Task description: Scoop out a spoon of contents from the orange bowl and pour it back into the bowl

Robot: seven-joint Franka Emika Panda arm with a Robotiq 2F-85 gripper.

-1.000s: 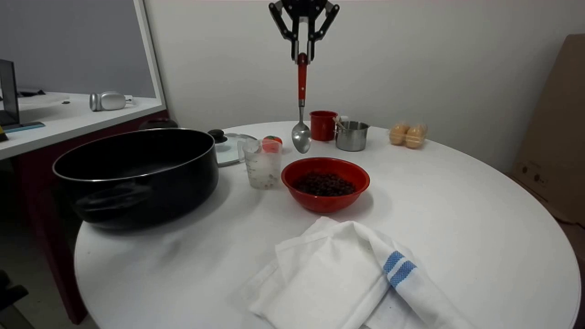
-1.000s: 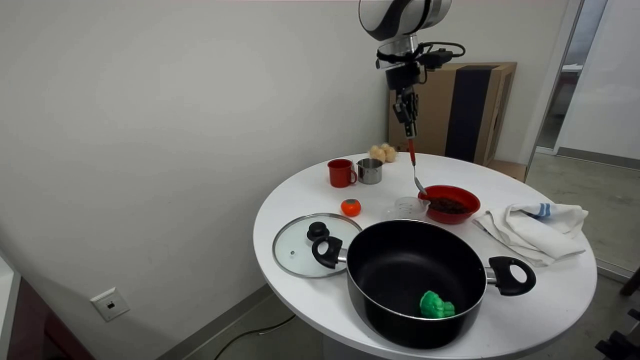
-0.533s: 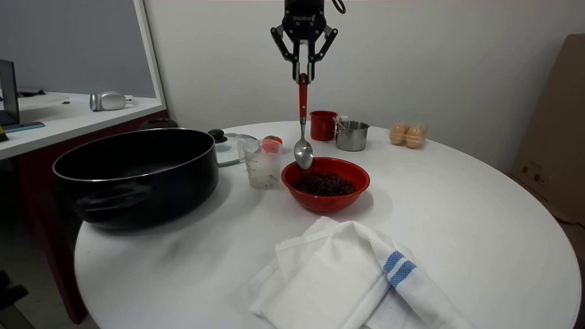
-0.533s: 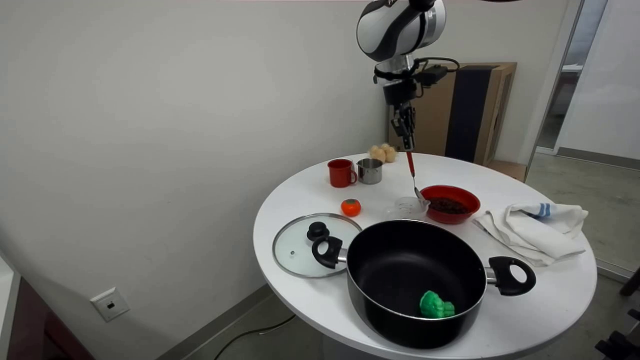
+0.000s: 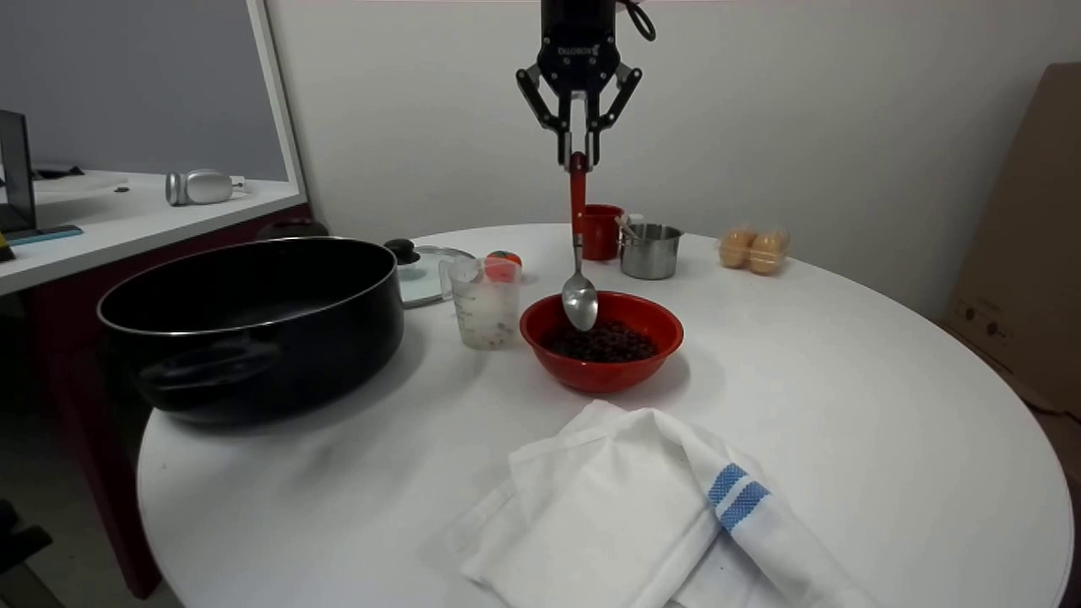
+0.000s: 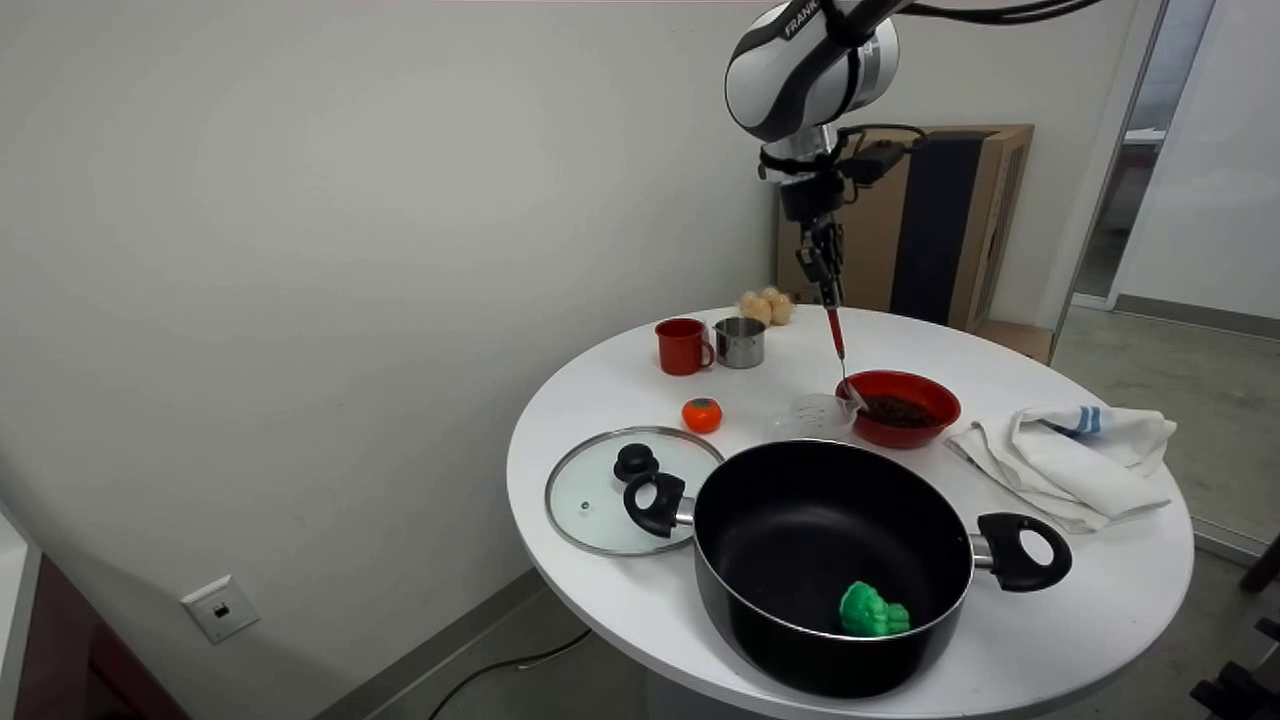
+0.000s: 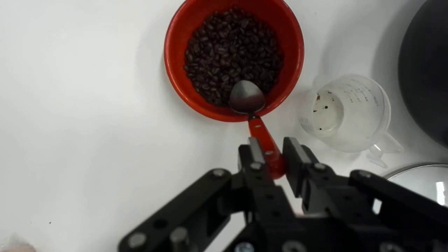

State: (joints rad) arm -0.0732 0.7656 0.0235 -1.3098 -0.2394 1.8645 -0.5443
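Observation:
My gripper (image 5: 578, 160) is shut on the top end of the spoon's red-orange handle (image 5: 578, 201), and the spoon hangs down nearly upright. Its silvery scoop (image 5: 580, 302) points down over the orange bowl (image 5: 601, 377), with no pieces visible on it. In the wrist view, the scoop (image 7: 247, 95) is inside the rim of the bowl (image 7: 175, 64), overlapping the edge of the dark contents (image 7: 231, 52). Whether the tip touches the contents I cannot tell. The spoon handle (image 6: 837, 335) and bowl (image 6: 905, 438) also show in an exterior view.
A clear measuring cup (image 7: 357, 115) stands close beside the bowl. A large black pot (image 6: 820, 660) and a glass lid (image 6: 590, 510) are beyond it. A red cup (image 5: 601, 235), steel cup (image 5: 650, 253), egg pack (image 5: 753, 251) and white towel (image 5: 608, 507) are also on the table.
My gripper has lowered with the spoon and shifted slightly right in the exterior views. The scoop has gone from above and beside the bowl's rim to over the contents. The bowl has not moved.

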